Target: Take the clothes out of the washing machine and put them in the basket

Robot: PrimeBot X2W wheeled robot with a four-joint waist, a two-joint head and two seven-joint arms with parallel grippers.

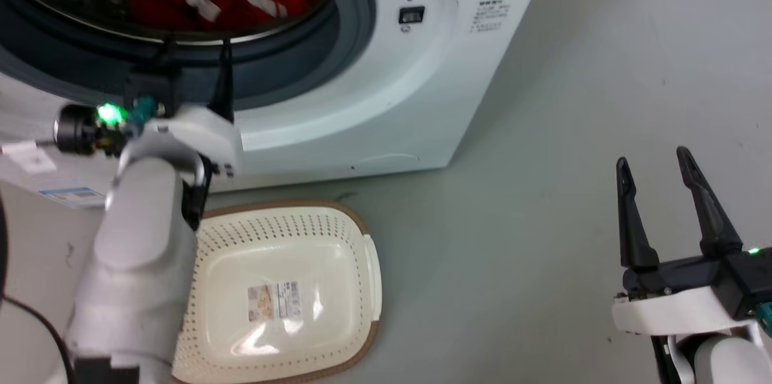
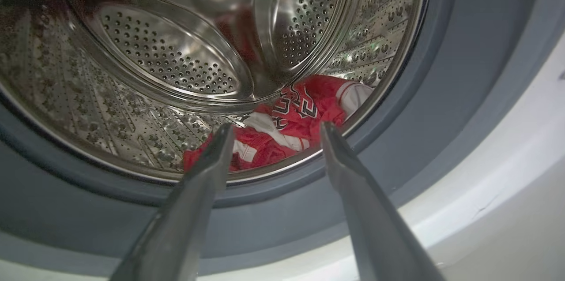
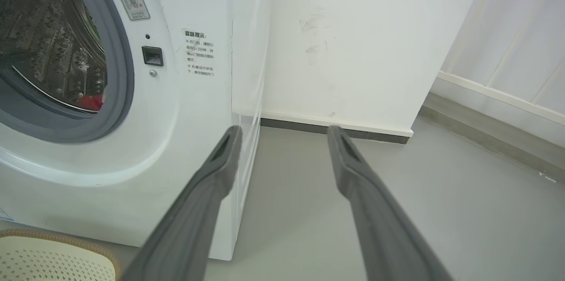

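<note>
Our left hand (image 2: 277, 127), its two fingers (image 2: 198, 192) apart, points into the one washing machine (image 1: 392, 100), where one heap of red clothes (image 2: 304, 109) lies in the drum (image 2: 154, 51). Our right hand (image 1: 652, 158) gapes too; one basket (image 1: 373, 275) stands before the machine.

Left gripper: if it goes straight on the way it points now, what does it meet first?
Probably the clothes, which lie low at the front inside the washing machine, between the fingertips of the open left gripper. The drum rim just below is near that line, and depth is unclear.
</note>
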